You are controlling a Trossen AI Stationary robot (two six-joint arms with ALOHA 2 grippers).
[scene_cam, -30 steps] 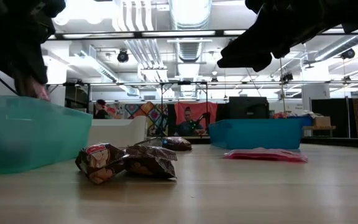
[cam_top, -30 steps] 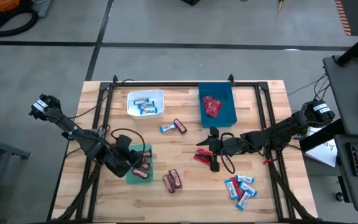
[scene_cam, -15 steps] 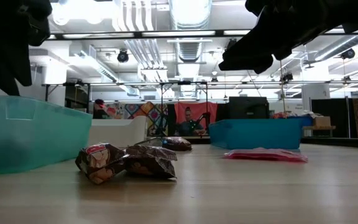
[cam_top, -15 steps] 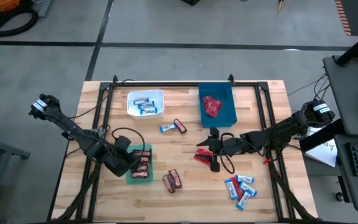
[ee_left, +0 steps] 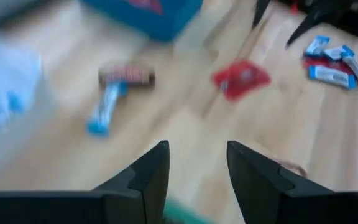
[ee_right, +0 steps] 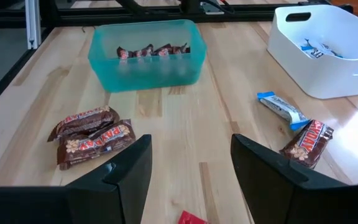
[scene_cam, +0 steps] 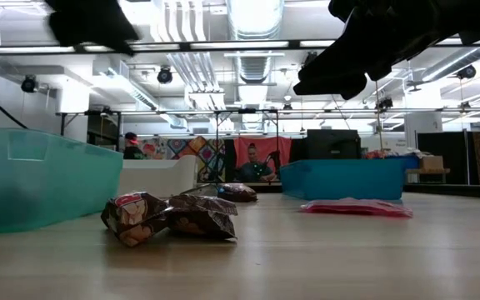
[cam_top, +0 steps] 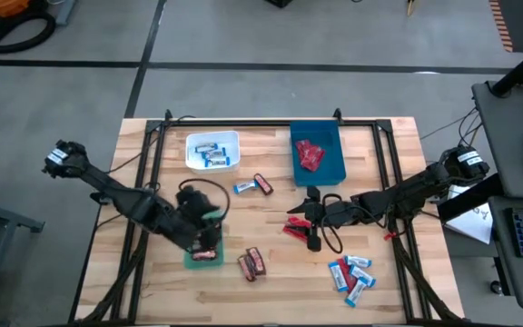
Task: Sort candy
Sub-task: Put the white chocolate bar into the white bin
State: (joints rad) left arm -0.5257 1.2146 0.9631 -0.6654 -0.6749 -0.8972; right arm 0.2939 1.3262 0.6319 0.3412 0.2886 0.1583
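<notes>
A pale wooden tabletop [cam_top: 271, 272] lies under me, grey floor around it. My left claw [cam_top: 209, 229] hangs over the green bin [ee_right: 145, 53], fingers spread and holding nothing; directly beneath it that bin holds several dark brown bars [ee_right: 153, 51] lined up inside. Just beside the bin, toward the front edge, two more dark brown bars [cam_top: 251, 262] lie touching each other on the wood. Farther out from my left claw, toward the back, the white bin [cam_top: 212, 151] carries a few blue-and-white bars [cam_top: 212, 154]. Between that bin and the blue one sit a lone blue-and-white bar [ee_left: 104, 113] and a brown bar [ee_left: 127, 74], end to end.

My right claw [cam_top: 310, 218] hovers near the middle, fingers spread wide and empty, with a red packet [cam_top: 296, 228] lying right by it on the wood. Behind it, the blue bin [cam_top: 317, 152] holds red packets [cam_top: 310, 154]. Off toward the front right corner, a loose cluster of blue-and-white bars [cam_top: 351, 272] rests unsorted.
</notes>
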